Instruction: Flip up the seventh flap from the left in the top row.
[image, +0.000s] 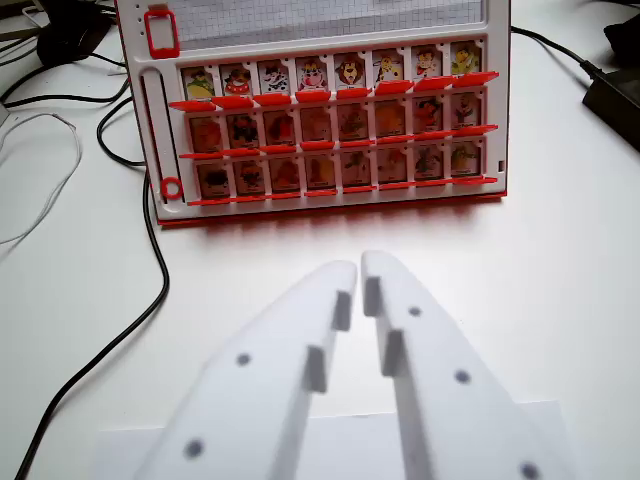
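A red game board (325, 205) stands at the top of the wrist view, with three rows of small picture flaps in red frames. The top row (330, 75) shows cartoon animal cards; the seventh flap from the left (427, 63) lies near the view's right end of that row. All flaps look alike in posture; I cannot tell which are up or down. My white gripper (358, 268) fills the lower middle, fingertips nearly touching, shut on nothing. It hovers over the white table, well short of the board's front edge.
Black cables (150, 240) run along the view's left of the board and down across the table. A thin white wire (40, 190) loops at far left. A black adapter (612, 85) and its cable lie at upper right. A red slider tab (160, 30) sits on the board's top left.
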